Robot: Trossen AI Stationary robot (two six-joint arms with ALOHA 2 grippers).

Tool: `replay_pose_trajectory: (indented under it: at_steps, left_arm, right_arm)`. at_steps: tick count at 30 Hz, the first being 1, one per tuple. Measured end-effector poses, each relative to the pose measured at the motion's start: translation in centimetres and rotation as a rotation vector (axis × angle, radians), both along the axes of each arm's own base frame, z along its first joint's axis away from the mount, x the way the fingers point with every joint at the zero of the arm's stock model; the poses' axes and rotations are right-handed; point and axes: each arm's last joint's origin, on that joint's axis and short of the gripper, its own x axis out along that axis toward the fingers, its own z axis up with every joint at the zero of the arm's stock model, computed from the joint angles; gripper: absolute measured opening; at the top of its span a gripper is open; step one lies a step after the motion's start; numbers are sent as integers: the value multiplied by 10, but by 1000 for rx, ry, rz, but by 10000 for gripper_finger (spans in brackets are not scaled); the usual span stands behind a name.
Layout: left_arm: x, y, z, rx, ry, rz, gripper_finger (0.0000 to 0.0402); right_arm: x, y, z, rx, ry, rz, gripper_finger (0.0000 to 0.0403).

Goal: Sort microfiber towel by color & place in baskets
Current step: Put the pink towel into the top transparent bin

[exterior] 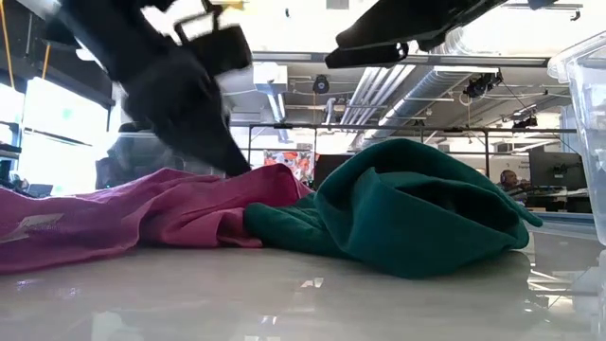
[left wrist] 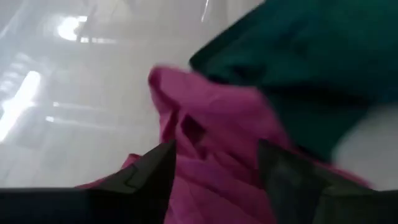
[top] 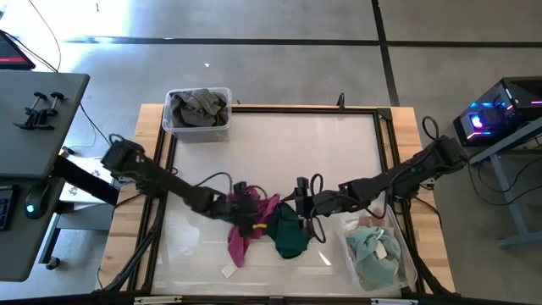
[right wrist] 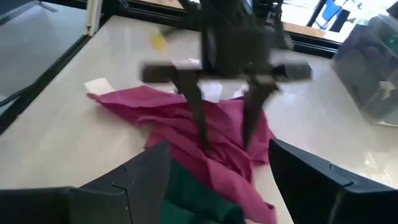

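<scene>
A magenta towel (top: 244,239) lies crumpled at the table's near middle, against a dark green towel (top: 290,233) on its right. My left gripper (top: 251,212) stands open over the magenta towel (right wrist: 186,118), slanting down, one finger on each side of a raised fold (left wrist: 211,143). My right gripper (top: 303,207) hangs open above the green towel (exterior: 417,208), clear of it. The small basket (top: 169,123) at the far left holds grey towels. The larger basket (top: 351,254) at the near right holds pale teal ones. My left gripper comes at the magenta towel from the table's left, slanting down. Its open fingertips (right wrist: 202,144) reach the bunched cloth near the towel's end beside the green towel. Whether they press into it, I cannot tell. The towel lies slack on the table.
A white tag (right wrist: 96,84) sticks out at the magenta towel's near end. A black rail (top: 385,161) frames the white tabletop. Bare table lies between the towels and the small basket. The larger basket's wall (exterior: 587,114) stands close to the green towel's right.
</scene>
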Motion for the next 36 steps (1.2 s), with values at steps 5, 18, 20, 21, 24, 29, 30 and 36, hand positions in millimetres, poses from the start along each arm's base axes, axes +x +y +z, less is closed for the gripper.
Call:
replay_pose_trajectory:
  at_steps: [5, 18, 20, 21, 24, 29, 30, 36]
  left_arm:
    - [10, 17, -32, -5, 97, 61, 239]
    - [-3, 29, -41, -67, 280, 147, 74]
    - [-11, 32, -28, -50, 277, 181, 25]
    - [-17, 34, -20, -36, 285, 196, 15]
    - [-26, 37, 20, 3, 152, 237, 24]
    - [-58, 49, 82, 190, -76, 317, 15]
    - [-66, 53, 97, 249, -140, 343, 10]
    - [-106, 86, 168, 720, -271, 643, 6]
  right_arm:
    - [-4, 10, 0, 9, 2, 27, 266]
    - [-6, 14, -2, 10, 24, 37, 266]
    - [-6, 14, -3, 8, 33, 36, 266]
    - [-7, 14, -3, 7, 36, 36, 266]
    - [-7, 14, -4, 9, 41, 34, 266]
    - [-7, 14, -4, 9, 40, 34, 266]
    - [-7, 14, -4, 10, 40, 33, 266]
    - [-6, 13, -3, 11, 36, 29, 266]
